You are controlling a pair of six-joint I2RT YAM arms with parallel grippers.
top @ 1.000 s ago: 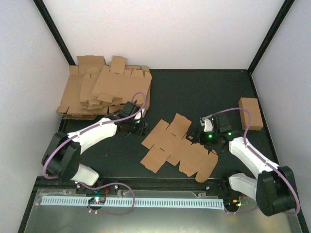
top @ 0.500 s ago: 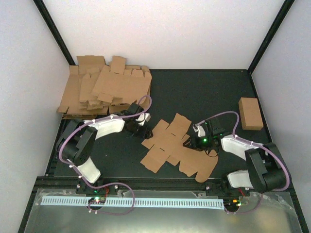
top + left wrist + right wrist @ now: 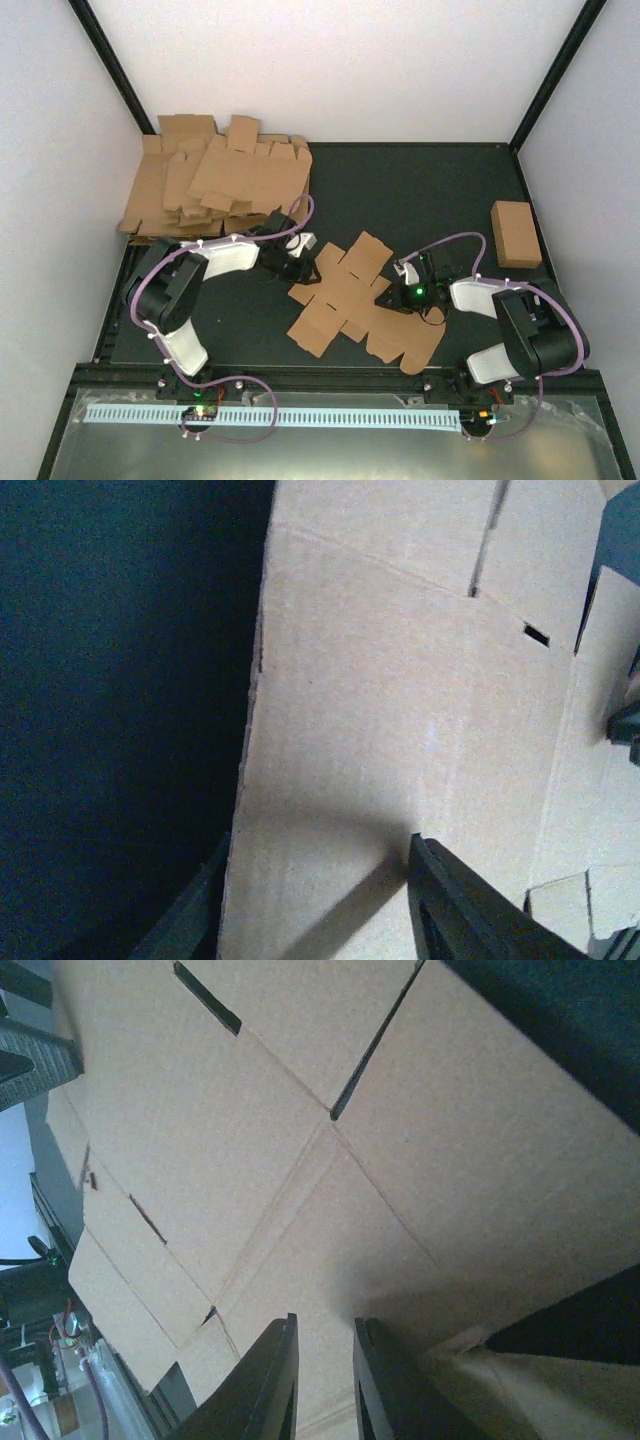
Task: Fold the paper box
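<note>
The paper box (image 3: 350, 295) lies flat and unfolded on the dark mat in the middle, flaps spread. My left gripper (image 3: 305, 264) is at its upper left edge. In the left wrist view it (image 3: 320, 845) is open, one finger beside the cardboard (image 3: 400, 700) edge and the other over the panel. My right gripper (image 3: 391, 297) is over the blank's right side. In the right wrist view it (image 3: 326, 1322) is low over the cardboard (image 3: 300, 1160), its fingers almost together with a narrow gap and nothing between them.
A thick heap of flat brown blanks (image 3: 215, 185) fills the back left corner. A smooth closed cardboard brick (image 3: 515, 233) lies at the right edge. White walls with black frame posts enclose the mat. A metal rail (image 3: 270, 415) runs along the front.
Both arms have moved inward to the blank: the left gripper went right to its upper left edge, and the right gripper went left onto its right side. The blank has stayed flat.
</note>
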